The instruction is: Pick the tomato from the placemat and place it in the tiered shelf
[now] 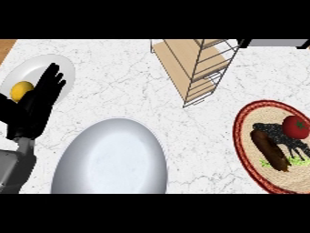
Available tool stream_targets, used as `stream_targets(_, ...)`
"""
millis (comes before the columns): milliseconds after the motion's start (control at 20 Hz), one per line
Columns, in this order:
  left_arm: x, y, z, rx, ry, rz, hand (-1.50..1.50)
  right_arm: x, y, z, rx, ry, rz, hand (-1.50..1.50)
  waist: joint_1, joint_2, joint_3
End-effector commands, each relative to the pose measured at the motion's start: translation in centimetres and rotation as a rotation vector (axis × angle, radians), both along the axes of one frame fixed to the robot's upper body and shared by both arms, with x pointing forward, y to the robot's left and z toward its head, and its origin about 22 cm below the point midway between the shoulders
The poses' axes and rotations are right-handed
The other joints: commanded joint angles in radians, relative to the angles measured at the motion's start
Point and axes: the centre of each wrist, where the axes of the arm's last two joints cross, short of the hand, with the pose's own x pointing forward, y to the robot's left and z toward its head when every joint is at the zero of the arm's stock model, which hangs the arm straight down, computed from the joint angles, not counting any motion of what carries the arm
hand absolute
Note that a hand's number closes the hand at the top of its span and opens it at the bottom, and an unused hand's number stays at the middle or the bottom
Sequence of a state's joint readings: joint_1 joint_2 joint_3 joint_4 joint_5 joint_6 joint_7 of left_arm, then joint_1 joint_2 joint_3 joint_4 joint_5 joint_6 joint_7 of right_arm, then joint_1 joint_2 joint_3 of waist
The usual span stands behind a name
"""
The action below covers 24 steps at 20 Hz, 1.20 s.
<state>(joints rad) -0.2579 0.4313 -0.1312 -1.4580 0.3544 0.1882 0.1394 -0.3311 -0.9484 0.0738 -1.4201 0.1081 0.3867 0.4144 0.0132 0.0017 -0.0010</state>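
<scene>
No writing or label can be read anywhere on the things shown. The surface [117, 77] is white marble with grey veins, and brown wood shows at its far left and far right corners.

At the right, a round woven placemat [251, 159] with a red rim carries the tomato [295, 126], which sits on its far right part. Just left of the tomato lies a brown sausage-like piece [270, 150], on top of a dark patch with a little green at its near end. The tomato touches or overlaps the dark patch; it is apart from the brown piece.

At the far middle stands the tiered shelf [197, 68], a wire frame with pale wooden tiers, well apart from the placemat. Nothing shows on its tiers.

At the near middle is a large grey plate [110, 159] with nothing on it. At the far left is a small white plate [33, 68] holding a yellow fruit [22, 90].

The left robot hand [33, 102] stands open at the left edge, fingers straight and pointing far, thumb spread to the left, in front of the small plate and partly hiding it. It holds nothing. Its grey forearm [6, 168] comes in from the near left. Just a black tip of the right robot hand is in view, at the right edge.
</scene>
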Motion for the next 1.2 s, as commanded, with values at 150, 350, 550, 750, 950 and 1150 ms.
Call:
stream_targets(150,-0.3,0.3,2.1,0.017,-0.009,-0.001,0.0,1.0,2.5,-1.8,-0.194,0.152,-0.039,-1.5,0.001,-0.002,0.001)
stream_targets(350,-0.3,0.7,-0.3,0.002,-0.01,0.013,0.0,-0.9,3.4,-4.1,-0.221,0.182,-0.025,-1.5,-0.017,-0.004,0.001)
stream_targets(550,-1.0,0.0,-0.6,-0.005,0.008,-0.007,0.0,-0.3,3.4,-4.4,-0.248,0.201,-0.026,-1.5,-0.013,-0.003,0.001)
stream_targets(750,0.6,0.0,1.0,0.005,-0.004,0.001,0.0,-1.0,3.7,-5.3,-0.245,0.207,-0.044,-1.5,-0.016,-0.003,0.001)
stream_targets(950,-0.5,-0.5,0.2,-0.002,-0.023,0.008,0.0,-0.9,3.7,-5.8,-0.257,0.226,-0.042,-1.5,-0.014,-0.003,0.001)
stream_targets(1150,-0.6,0.8,2.0,0.003,0.002,0.013,0.0,-0.2,2.8,-7.5,-0.231,0.209,-0.066,-1.5,-0.009,-0.002,0.001)
